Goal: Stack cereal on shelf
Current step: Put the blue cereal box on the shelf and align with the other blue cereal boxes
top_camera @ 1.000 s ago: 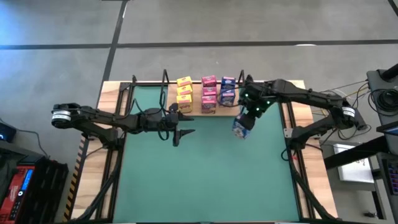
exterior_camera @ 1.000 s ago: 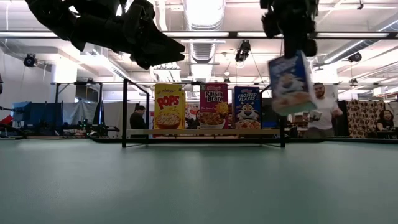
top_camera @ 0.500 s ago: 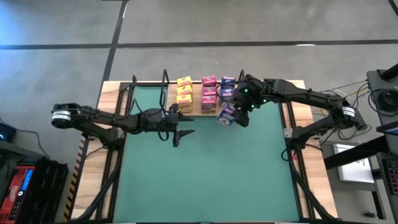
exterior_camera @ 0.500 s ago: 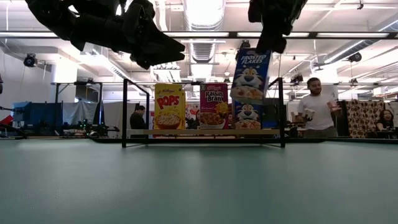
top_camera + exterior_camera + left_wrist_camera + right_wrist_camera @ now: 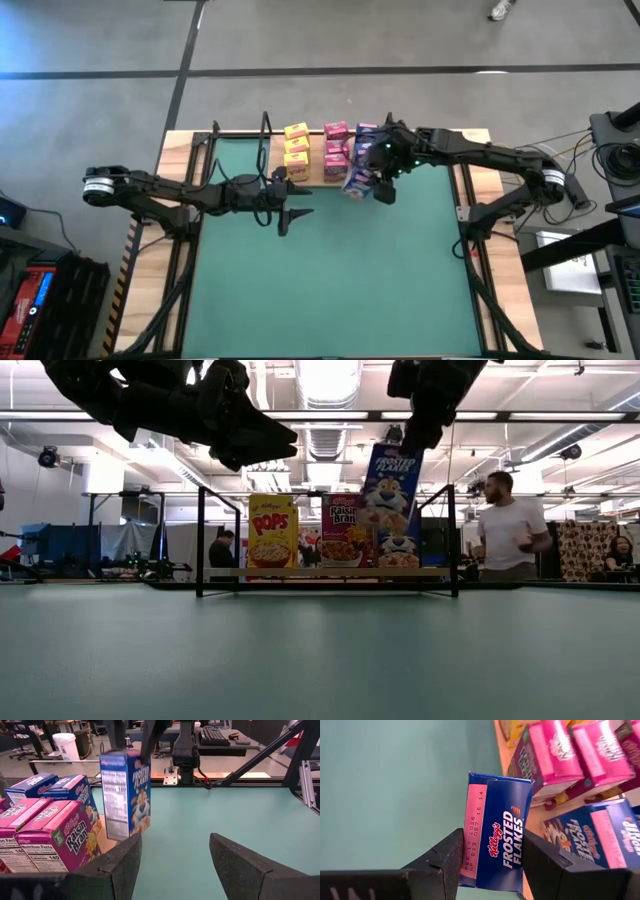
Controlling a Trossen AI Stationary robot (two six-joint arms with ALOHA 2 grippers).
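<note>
My right gripper point(image 5: 492, 865) is shut on a blue Frosted Flakes cereal box point(image 5: 392, 485) and holds it in the air just in front of the shelf point(image 5: 330, 572), a wooden board with black wire uprights. On the shelf stand rows of yellow point(image 5: 296, 150), pink point(image 5: 336, 152) and blue point(image 5: 366, 140) boxes, each on its bottom end. The held box point(image 5: 358, 183) hangs at the near end of the blue row. My left gripper point(image 5: 175, 855) waits open at the left of the shelf, above the table, with nothing between its fingers. My right gripper pinches the blue box's top end point(image 5: 492, 820) between its two fingers, one on each broad face. The fingers point(image 5: 425, 420) come from above, slanting down toward the shelf. The box hangs below them, slightly tilted, clear of the green table.
The green tabletop point(image 5: 340, 280) lies open in front of the shelf. Black frame bars point(image 5: 465, 200) run along the table's sides. A person point(image 5: 505, 525) stands in the room behind the table.
My right gripper has carried the blue box toward the table's left and far edge, up to the shelf's blue row. The wrist has rolled and tipped down. The box has turned from leaning over to nearly upright and has risen a little.
</note>
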